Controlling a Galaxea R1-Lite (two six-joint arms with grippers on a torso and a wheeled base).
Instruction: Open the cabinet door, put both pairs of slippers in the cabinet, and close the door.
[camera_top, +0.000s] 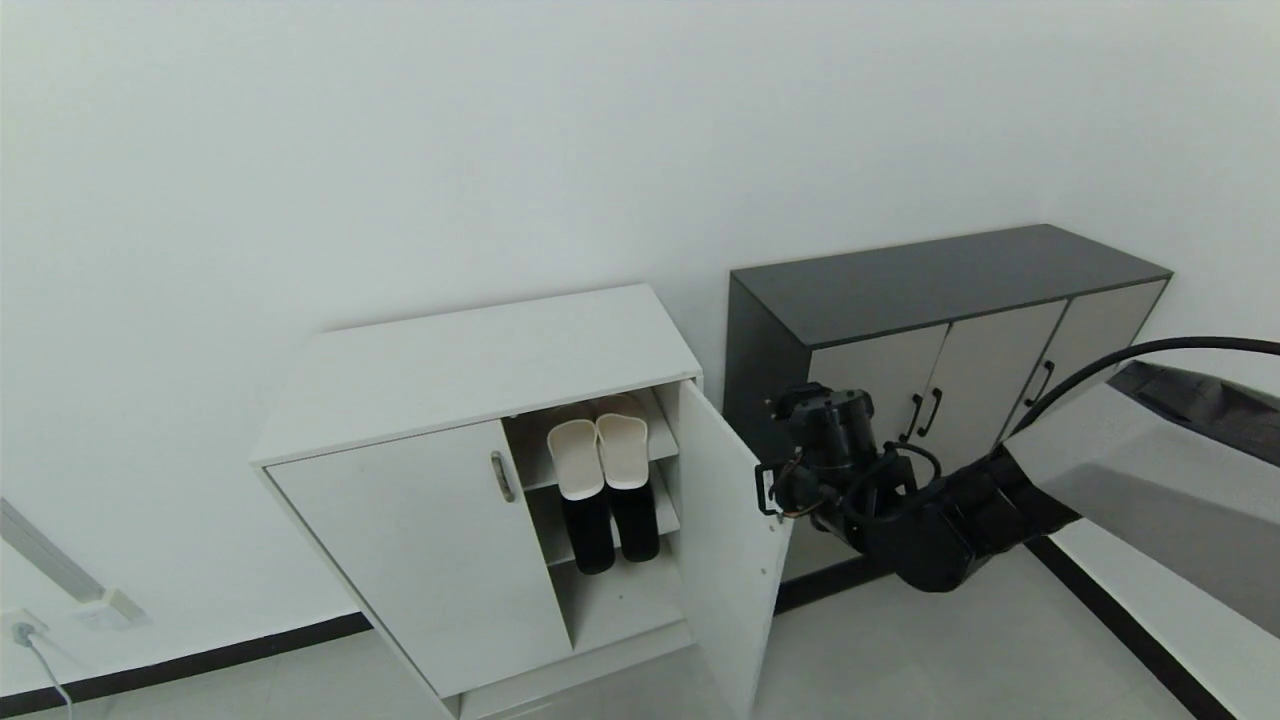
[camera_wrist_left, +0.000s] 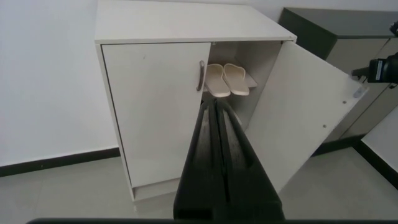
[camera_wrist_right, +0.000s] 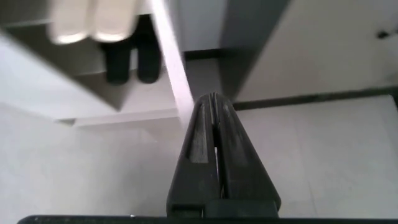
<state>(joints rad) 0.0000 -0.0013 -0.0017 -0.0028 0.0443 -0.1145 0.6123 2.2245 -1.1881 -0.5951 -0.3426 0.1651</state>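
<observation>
The white cabinet (camera_top: 480, 350) has its left door shut and its right door (camera_top: 730, 540) swung open. Inside, a white pair of slippers (camera_top: 600, 455) lies on the upper shelf, heels outward. A black pair (camera_top: 610, 525) lies on the shelf below. My right gripper (camera_wrist_right: 214, 99) is shut, its tips right at the open door's free edge (camera_wrist_right: 171, 56), on the door's outer side (camera_top: 770, 490). My left gripper (camera_wrist_left: 214, 106) is shut and empty, held in front of the cabinet and pointing at the opening, where the white slippers (camera_wrist_left: 227, 79) show.
A dark grey cabinet (camera_top: 940, 290) with grey doors stands against the wall just right of the open door, behind my right arm. The left door's handle (camera_top: 500, 476) sits beside the opening. A wall socket (camera_top: 20, 630) is low at far left. Bare floor lies in front.
</observation>
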